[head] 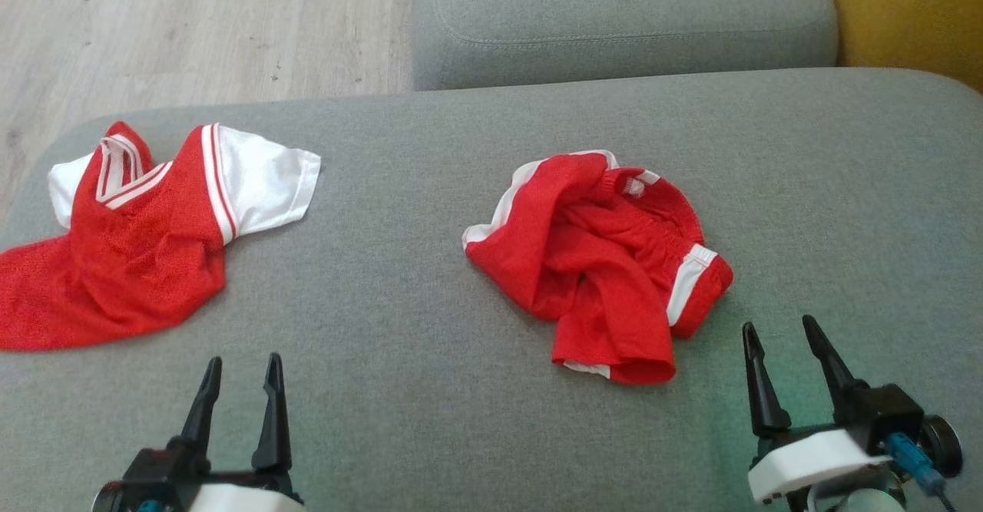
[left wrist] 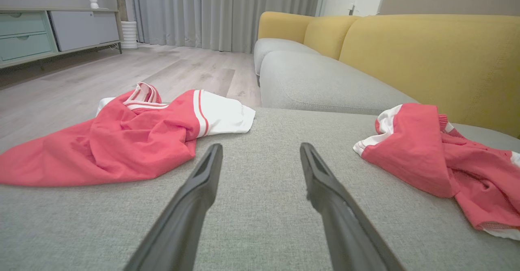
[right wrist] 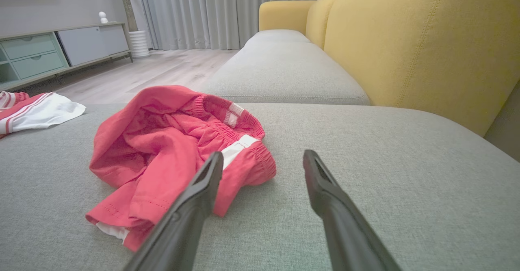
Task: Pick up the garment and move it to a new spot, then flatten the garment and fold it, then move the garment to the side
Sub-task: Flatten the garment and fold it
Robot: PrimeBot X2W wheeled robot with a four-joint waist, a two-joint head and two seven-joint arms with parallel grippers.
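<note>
Two red garments lie on the grey sofa seat. Crumpled red shorts with white side stripes sit right of centre; they also lie in the left wrist view and the right wrist view. A red jersey with white sleeves lies rumpled at the far left edge, and the left wrist view shows it as well. My left gripper stands open near the front, right of the jersey. My right gripper is open just right of the shorts, touching nothing.
A second grey seat cushion lies beyond, with the yellow backrest at the right. Wooden floor is past the seat's left edge. A low cabinet and grey curtains stand far across the room.
</note>
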